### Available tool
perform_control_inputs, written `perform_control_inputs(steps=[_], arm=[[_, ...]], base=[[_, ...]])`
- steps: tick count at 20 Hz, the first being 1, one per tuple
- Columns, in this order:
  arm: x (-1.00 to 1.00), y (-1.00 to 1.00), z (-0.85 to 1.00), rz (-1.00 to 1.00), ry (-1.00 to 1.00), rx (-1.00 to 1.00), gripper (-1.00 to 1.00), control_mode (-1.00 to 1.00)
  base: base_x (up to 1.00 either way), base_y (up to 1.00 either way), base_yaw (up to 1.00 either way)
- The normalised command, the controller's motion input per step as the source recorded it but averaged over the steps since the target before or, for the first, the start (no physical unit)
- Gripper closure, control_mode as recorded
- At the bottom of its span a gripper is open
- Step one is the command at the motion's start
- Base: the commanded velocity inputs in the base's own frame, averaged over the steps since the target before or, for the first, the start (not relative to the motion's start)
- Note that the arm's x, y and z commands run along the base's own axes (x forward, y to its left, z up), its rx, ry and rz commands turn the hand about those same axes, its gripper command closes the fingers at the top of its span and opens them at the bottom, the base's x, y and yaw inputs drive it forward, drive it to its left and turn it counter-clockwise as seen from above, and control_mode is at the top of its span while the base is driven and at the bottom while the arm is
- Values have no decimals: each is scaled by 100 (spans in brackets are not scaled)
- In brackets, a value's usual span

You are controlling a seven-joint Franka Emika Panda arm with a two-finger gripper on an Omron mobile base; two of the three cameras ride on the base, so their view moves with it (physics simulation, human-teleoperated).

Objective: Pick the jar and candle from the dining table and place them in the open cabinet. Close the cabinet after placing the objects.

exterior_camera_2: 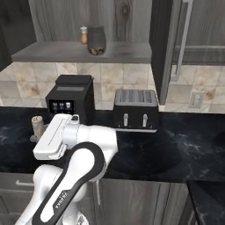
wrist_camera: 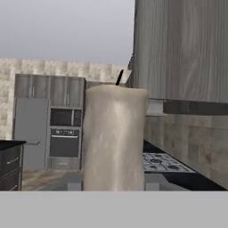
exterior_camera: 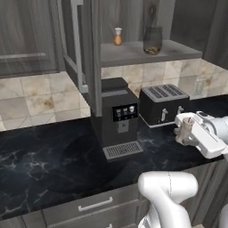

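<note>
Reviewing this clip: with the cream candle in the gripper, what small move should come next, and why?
Probably lift the cream pillar candle, held in the gripper, toward the grey cabinet shelf. The dark smoky-glass jar already stands there, and the candle hangs low, near the black toaster.

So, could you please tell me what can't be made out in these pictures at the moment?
- Candle: its base is cut off at the bottom of the hand view; the jaws gripping it are hidden there too, except for their tips.
- Candle in the left base view: the white hand covers its lower part.
- Small orange item beside the jar: too small to identify.
</note>
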Motion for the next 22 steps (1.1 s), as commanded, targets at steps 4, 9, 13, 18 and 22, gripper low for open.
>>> perform_control_inputs(steps=[4, 9, 13, 18, 22], arm=[[0, 0, 0, 0, 0, 0, 100, 100], [0, 0, 0, 1, 0, 0, 100, -100], [0, 0, 0, 0, 0, 0, 100, -100], [0, 13, 1, -24, 0, 0, 100, -100], [3, 24, 27, -62, 3, 8, 100, -100]], base=[[63, 0, 12], [7, 0, 2], [0, 0, 0], [0, 0, 0], [0, 0, 0]])
